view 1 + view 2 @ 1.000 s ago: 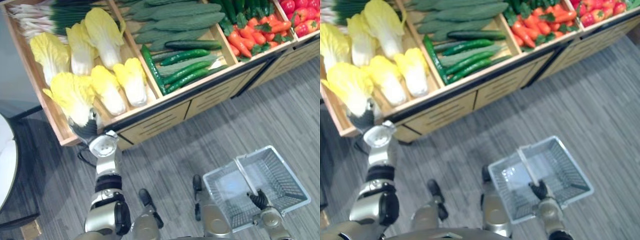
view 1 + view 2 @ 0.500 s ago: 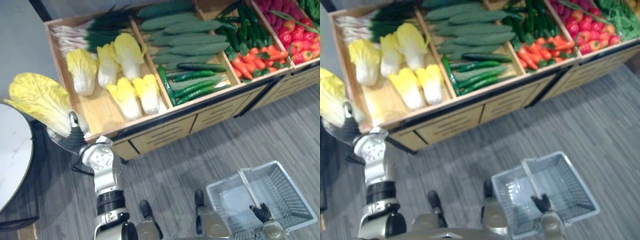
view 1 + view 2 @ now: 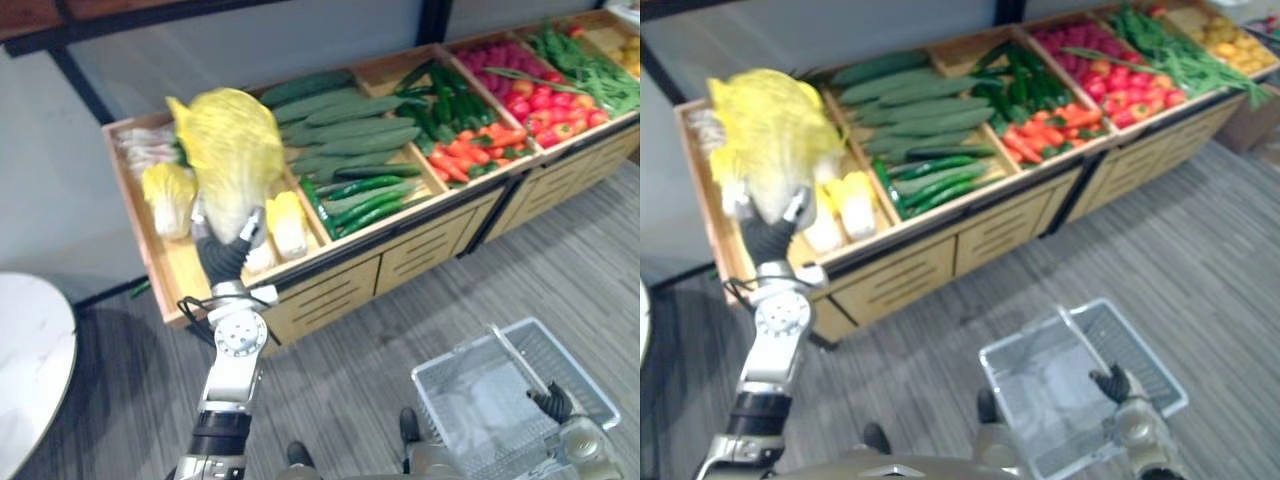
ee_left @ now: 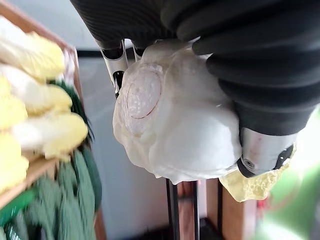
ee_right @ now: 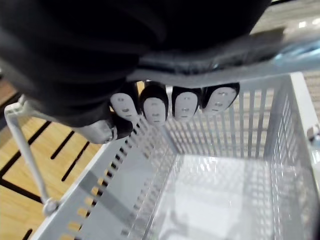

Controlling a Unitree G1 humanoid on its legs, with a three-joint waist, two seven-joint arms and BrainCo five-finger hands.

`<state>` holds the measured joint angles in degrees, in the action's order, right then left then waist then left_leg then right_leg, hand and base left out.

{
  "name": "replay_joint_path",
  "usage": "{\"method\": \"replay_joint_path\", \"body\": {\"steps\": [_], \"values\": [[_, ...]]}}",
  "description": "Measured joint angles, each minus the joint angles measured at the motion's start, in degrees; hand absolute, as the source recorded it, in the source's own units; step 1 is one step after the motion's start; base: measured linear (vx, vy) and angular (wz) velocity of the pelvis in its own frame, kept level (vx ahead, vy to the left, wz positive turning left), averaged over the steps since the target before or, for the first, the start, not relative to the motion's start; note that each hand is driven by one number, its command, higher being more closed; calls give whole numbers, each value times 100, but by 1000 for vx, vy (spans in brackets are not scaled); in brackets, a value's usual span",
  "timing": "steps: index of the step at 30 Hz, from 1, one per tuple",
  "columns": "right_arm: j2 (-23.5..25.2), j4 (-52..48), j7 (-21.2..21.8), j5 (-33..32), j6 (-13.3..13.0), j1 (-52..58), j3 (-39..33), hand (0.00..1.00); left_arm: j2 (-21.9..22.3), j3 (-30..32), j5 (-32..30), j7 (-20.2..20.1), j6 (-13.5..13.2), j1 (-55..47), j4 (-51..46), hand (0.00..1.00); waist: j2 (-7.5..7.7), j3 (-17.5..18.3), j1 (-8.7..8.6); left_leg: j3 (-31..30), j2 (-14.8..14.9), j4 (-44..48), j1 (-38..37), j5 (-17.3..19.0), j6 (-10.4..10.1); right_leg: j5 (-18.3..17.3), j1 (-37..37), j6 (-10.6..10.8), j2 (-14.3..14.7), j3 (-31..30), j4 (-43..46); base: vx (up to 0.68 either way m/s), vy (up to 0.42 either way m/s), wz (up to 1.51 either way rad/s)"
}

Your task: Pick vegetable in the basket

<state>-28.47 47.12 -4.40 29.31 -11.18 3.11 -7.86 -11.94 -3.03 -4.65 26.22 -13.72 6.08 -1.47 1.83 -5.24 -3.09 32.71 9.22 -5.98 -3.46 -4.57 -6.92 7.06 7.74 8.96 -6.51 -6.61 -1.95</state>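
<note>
Above the wooden stand's [image 3: 335, 290] left compartment, the left hand [image 3: 228, 256] gripped a yellow napa cabbage [image 3: 232, 150] by its white base, leaves upward. Low at right, the right hand [image 3: 553, 403] curled round the wire basket's [image 3: 455, 353] handle [image 3: 515, 356].

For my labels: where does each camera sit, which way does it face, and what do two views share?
Left eye view: on the head, looking down at the vegetable stand; left hand holds a cabbage.
Right eye view: beside it, same scene; right hand grips the basket handle.
Left wrist view: along the left hand, at the cabbage's base.
Right wrist view: past the right hand into the basket.
</note>
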Motion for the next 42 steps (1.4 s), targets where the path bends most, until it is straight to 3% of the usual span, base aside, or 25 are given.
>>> {"method": "replay_joint_path", "body": {"steps": [9, 13, 16, 20, 24, 27, 32, 37, 42], "values": [[-817, -1071, 1, 80, -107, -413, 1120, 100, -900, -1302, -51, -1144, -438, -319, 226, 100, -73, 293, -5, 1552, 81, 0, -867, 324, -322, 58, 14, 84, 395, -1260, 27, 28, -7, -83], [-1072, -1750, -4, 236, -140, -506, 1672, 100, -1178, -1924, -124, -1433, -579, -316, 281, 100, -116, 460, -20, 2122, 196, 3, -1159, 419, -460, 50, 16, 68, 604, -1421, 28, -1, -14, -71], [-1294, -2214, -30, 252, -206, -863, 2234, 100, -1372, -2486, -157, -1746, -791, -302, 455, 100, -157, 552, -148, 2437, 269, 11, -1319, 468, -561, 74, 24, 75, 766, -1540, 32, 25, -6, -45], [-1452, -2501, -60, 266, -474, -1483, 2999, 100, -1767, -3277, -124, -2179, -943, -34, 571, 100, -176, 566, -157, 2843, 298, 45, -1523, 502, -610, 162, 37, -41, 941, -1777, 31, 39, 36, -43], [-1451, -2629, -107, 405, -670, -1762, 3492, 100, -1881, -3633, -109, -2386, -1003, 182, 729, 100, -177, 566, -152, 3007, 324, 52, -1598, 560, -685, 161, 47, -41, 1024, -1839, 43, 29, 40, -20], [-1454, -2656, -144, 439, -789, -2171, 3980, 100, -2166, -4058, -107, -2536, -1077, 275, 810, 100, -184, 551, -155, 3292, 487, 565, -1604, 802, -713, 152, 87, -52, 1073, -1907, 151, 14, 1, -29], [-1499, -2659, -144, 441, -794, -2563, 4429, 100, -2297, -4408, -111, -2693, -1143, 386, 813, 100, -208, 531, -166, 3460, 572, 853, -1691, 1012, -744, 96, 57, -128, 1104, -1953, 218, -61, -19, -16], [-1540, -2654, -143, 441, -896, -2856, 4544, 100, -2456, -4637, -137, -2898, -1196, 407, 937, 100, -288, 453, -179, 3595, 620, 1024, -1763, 1054, -731, 81, 87, -147, 1175, -2041, 356, -90, -33, -13], [-1616, -2649, -142, 441, -905, -3182, 4669, 100, -2465, -4727, -474, -2899, -1213, 554, 1133, 100, -336, 321, -300, 3621, 710, 1136, -1761, 1074, -727, 15, 118, -175, 1224, -2026, 425, -95, -52, -4]]}}
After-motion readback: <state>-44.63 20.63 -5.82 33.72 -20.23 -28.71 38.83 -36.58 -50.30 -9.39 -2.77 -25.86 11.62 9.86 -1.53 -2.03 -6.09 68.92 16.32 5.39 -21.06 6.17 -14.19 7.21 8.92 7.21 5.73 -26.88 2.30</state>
